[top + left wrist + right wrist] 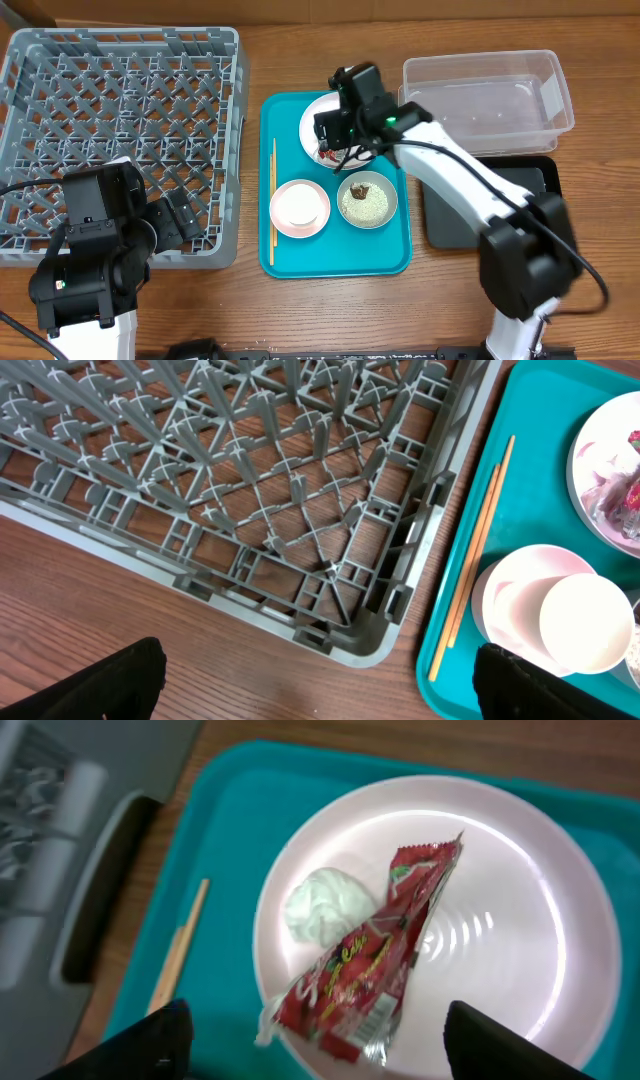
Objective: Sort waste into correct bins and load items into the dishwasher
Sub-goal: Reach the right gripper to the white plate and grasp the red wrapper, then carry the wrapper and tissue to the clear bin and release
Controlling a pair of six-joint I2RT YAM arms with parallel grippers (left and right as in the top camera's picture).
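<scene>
**Inspector:** Location of the waste item?

**Arm unit:** 1 red wrapper (365, 970) lies flat on the white plate (520, 920), touching a crumpled white tissue (325, 908) on its left. The plate sits at the far end of the teal tray (230, 850).

**Inspector:** State of your end effectors?

**Arm unit:** My right end effector (322, 1048) hangs over the plate with its 2 fingers spread wide, gripping nothing. I cannot tell whether it touches the wrapper. My left end effector (320, 685) is also spread and empty, over the near corner of the grey dish rack (120, 100).

**Inspector:** Other items?

**Arm unit:** On the tray are chopsticks (274, 200), a pink bowl (299, 208) and a rice bowl (367, 200). To the right of the tray are 1 clear bin (485, 62) and 1 black tray (450, 215).
</scene>
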